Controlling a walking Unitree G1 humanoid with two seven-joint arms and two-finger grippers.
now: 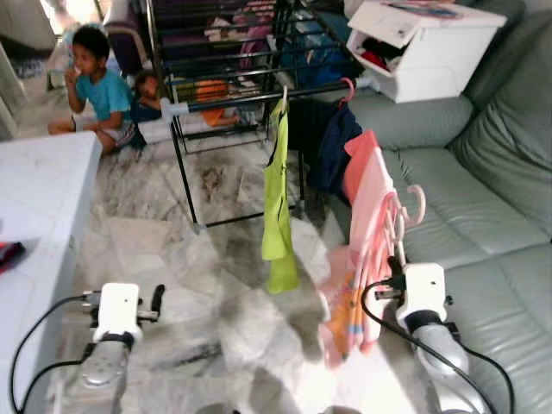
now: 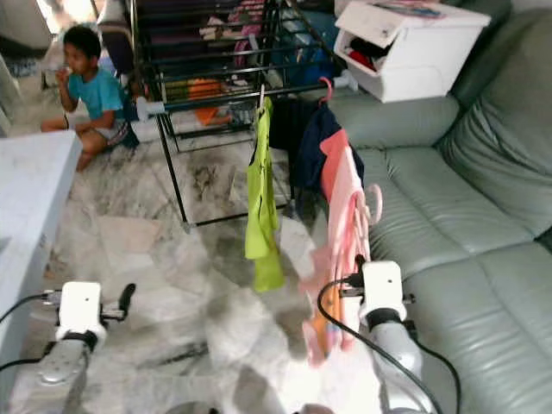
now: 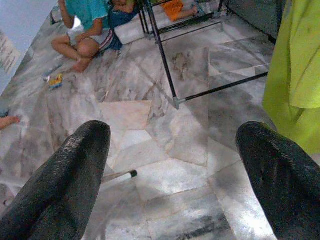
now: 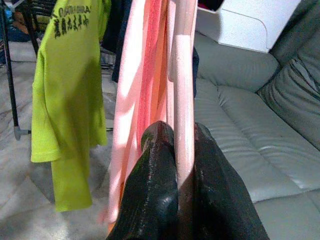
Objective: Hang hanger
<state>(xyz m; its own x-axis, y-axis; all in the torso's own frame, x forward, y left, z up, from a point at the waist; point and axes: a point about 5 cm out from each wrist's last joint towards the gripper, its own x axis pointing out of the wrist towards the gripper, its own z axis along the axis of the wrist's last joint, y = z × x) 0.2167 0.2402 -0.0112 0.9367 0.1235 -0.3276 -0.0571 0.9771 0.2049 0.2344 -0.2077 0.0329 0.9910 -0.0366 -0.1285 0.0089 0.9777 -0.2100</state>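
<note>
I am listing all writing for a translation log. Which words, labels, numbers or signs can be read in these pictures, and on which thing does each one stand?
Dark print in two rows on the chest of the lime green shirt, hanging on the drying rack: too blurred to read.
Colourful marks on the lid of the white box on the sofa: too small to read.
The pink hanger held by the right gripper, and its pink garment, show no writing.

The pink hanger runs off the wrist picture's 12 o'clock edge, its lower end in sight in front of the right gripper's fingers. The pink garment covers most of the hanger's frame. The drying rack is cut off at 12 o'clock; the print on the lime shirt is too small to read
</note>
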